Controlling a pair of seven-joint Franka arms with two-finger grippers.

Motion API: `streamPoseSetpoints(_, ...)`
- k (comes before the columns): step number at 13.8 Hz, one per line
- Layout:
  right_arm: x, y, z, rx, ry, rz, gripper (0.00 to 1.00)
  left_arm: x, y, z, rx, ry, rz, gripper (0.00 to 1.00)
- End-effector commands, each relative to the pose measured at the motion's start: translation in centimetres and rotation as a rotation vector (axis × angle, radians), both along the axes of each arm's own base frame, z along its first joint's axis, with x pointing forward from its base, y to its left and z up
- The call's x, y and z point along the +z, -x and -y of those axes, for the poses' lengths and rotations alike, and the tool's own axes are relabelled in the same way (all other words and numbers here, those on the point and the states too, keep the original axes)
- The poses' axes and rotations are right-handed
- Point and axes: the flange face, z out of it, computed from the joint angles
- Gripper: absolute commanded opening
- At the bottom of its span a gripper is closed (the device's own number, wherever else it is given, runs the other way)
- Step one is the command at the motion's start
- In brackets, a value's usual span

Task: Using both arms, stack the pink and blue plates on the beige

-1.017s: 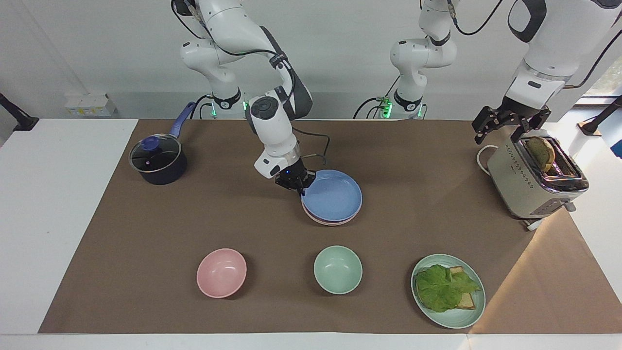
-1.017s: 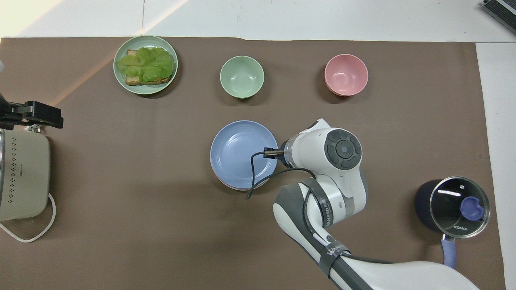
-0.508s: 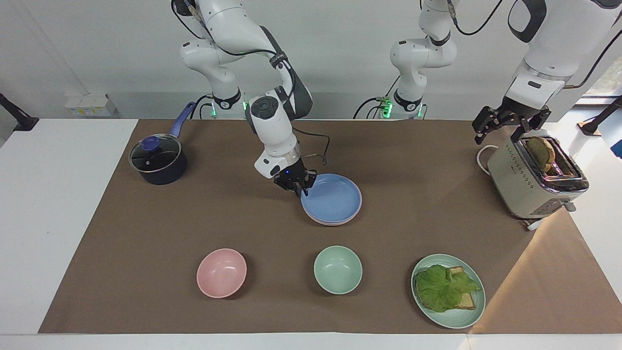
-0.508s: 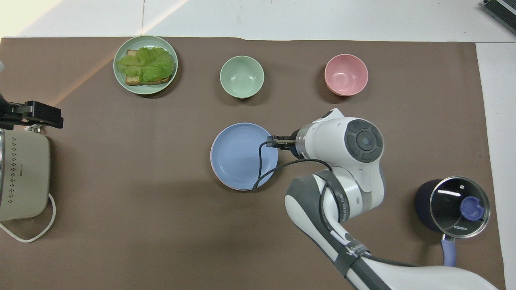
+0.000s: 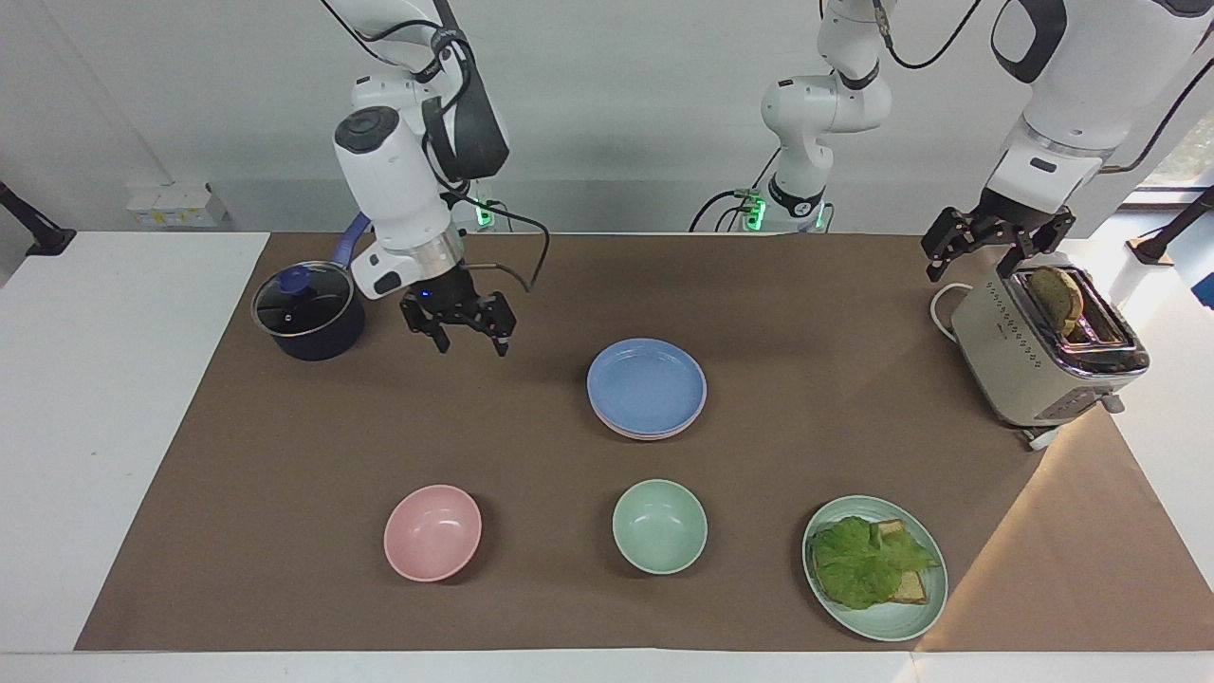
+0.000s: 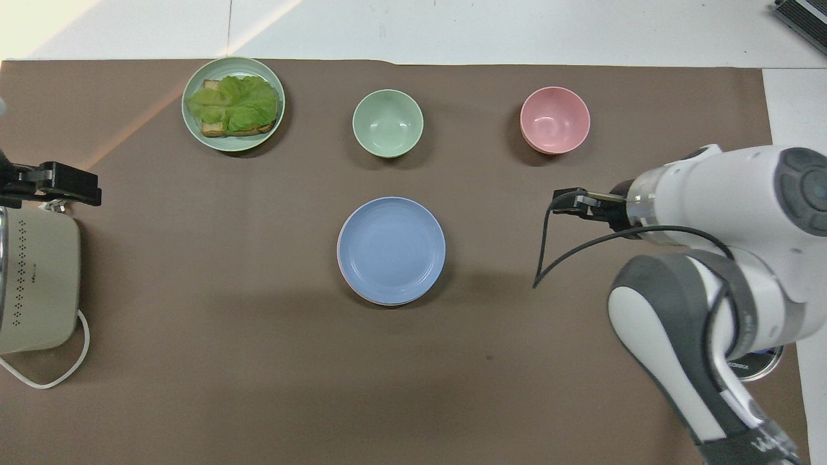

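Entry, stack check. You have the blue plate (image 5: 646, 383) sitting topmost on a stack at the middle of the counter (image 5: 285, 455). Under its rim a thin pink edge shows, so the pink plate (image 5: 648, 435) is beneath it. The beige plate itself is covered from both views; you cannot confirm it by sight, but the height of the stack in the facing view suggests a third plate at the bottom.

Right end effector (image 5: 469, 337): raised over bare counter between the saucepan (image 5: 308, 313) and the stack, fingers spread wide, holding nothing, well apart from the plates. In the overhead view it lies at about 3 o'clock from the stack.

Left end effector (image 5: 993, 247): fingers apart, empty, hanging just above the toaster (image 5: 1043, 356) at the left arm's end of the counter. This arm waits.

Untouched: pink bowl (image 5: 432, 532), green bowl (image 5: 659, 526) and the green plate with lettuce and bread (image 5: 877, 567), all farther from the robots than the stack, at roughly 12 o'clock in the overhead view.

Judgement: stacking looks complete. The plates sit nearly concentric, with no tilt visible. What remains for you is likely only parking the right arm.
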Motion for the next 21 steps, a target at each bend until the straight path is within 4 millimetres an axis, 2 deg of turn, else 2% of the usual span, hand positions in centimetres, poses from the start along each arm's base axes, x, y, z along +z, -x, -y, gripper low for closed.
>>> streamPoseSetpoints(1,3.7,0.8,5.3,0.028,0.040,-0.024,1.00,0.5,0.5,-0.3,-0.002,-0.006,-0.002,1.00)
streamPoseSetpoints(3,7.9,0.6,8.3,0.052,0.076,-0.057,1.00,0.5,0.5,-0.3,-0.002,-0.006,-0.002,1.00)
streamPoseSetpoints(5,10.9,0.8,8.8,0.073,0.123,-0.061,1.00,0.5,0.5,-0.3,-0.002,-0.006,-0.002,1.00)
streamPoseSetpoints(8,13.5,0.5,8.3,0.084,0.109,-0.103,1.00,0.5,0.5,-0.3,-0.002,-0.006,-0.002,1.00)
streamPoseSetpoints(10,13.7,-0.2,7.8,0.091,0.114,-0.128,1.00,0.5,0.5,-0.3,-0.002,-0.006,-0.002,1.00)
streamPoseSetpoints(21,13.4,0.3,7.2,0.091,0.105,-0.126,1.00,0.5,0.5,-0.3,-0.002,-0.006,-0.002,1.00)
